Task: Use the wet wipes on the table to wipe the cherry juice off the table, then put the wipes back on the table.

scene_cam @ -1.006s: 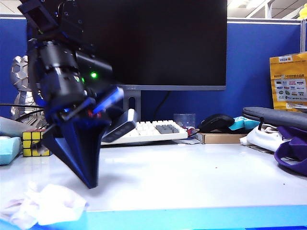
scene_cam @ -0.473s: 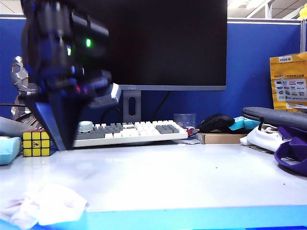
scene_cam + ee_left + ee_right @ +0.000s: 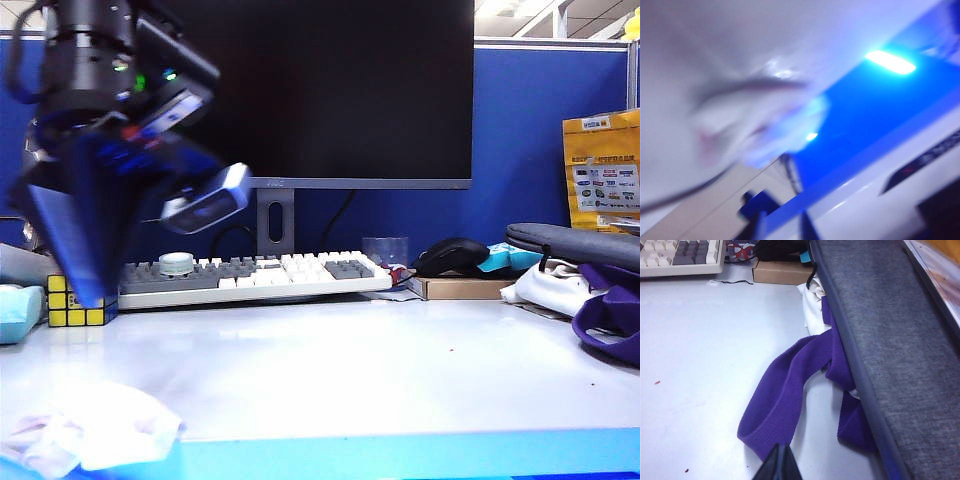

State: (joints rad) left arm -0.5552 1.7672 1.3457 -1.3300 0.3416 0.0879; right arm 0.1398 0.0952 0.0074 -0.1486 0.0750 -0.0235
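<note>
While the wet wipes (image 3: 95, 428) lie on the tabletop (image 3: 380, 370), left hand (image 3: 85, 290) hangs above, its spread unclear; right hand (image 3: 777, 465) is closed.

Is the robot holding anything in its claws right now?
No. The left gripper hangs in the air, away from the crumpled wet wipes lying on the table near its front edge. The right gripper is shut on nothing.

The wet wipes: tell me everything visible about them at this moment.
The wet wipes are a crumpled white tissue with faint pink stains, lying loose on the table at its front left corner by the blue edge. Nothing grips them: the left gripper hangs above and behind, apart from them. The left wrist view shows them only as a blurred white lump.
</note>
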